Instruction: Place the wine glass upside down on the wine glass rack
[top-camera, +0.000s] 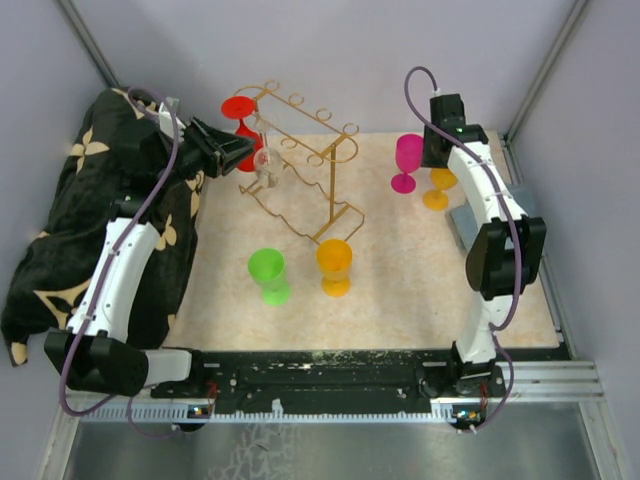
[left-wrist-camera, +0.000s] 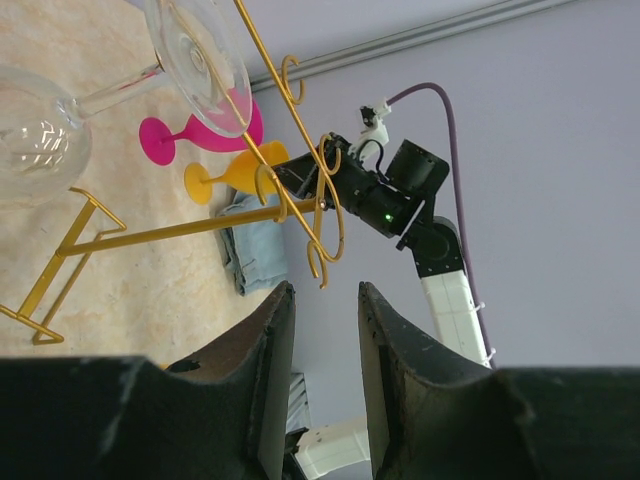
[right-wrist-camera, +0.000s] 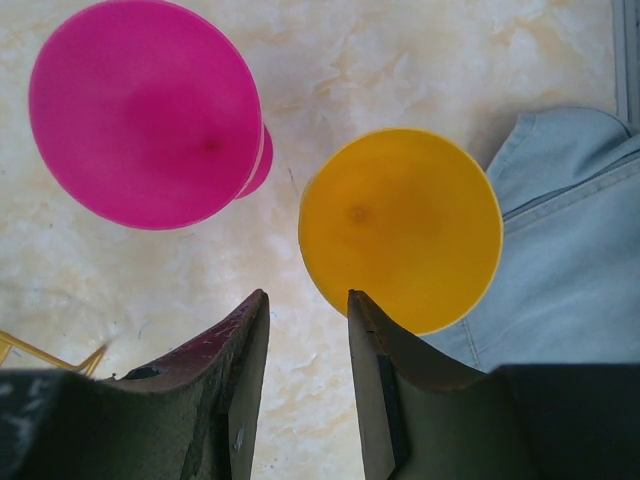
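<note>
White link shells and black joint housings make up the left arm (top-camera: 115, 270), at nine o'clock, and the right arm (top-camera: 480, 180), at three. A purple cable (left-wrist-camera: 453, 140) trails each; the fingers (right-wrist-camera: 235, 390) are scuffed matte black.

Clear glass (top-camera: 265, 165) upside-down on gold rack (top-camera: 331, 200)

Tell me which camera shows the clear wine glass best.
The left wrist view: the clear glass wine glass fills its upper left, with bowl, stem and foot distinct against the gold wire rack. The top external view shows it small and faint. The right wrist view does not show it.
</note>
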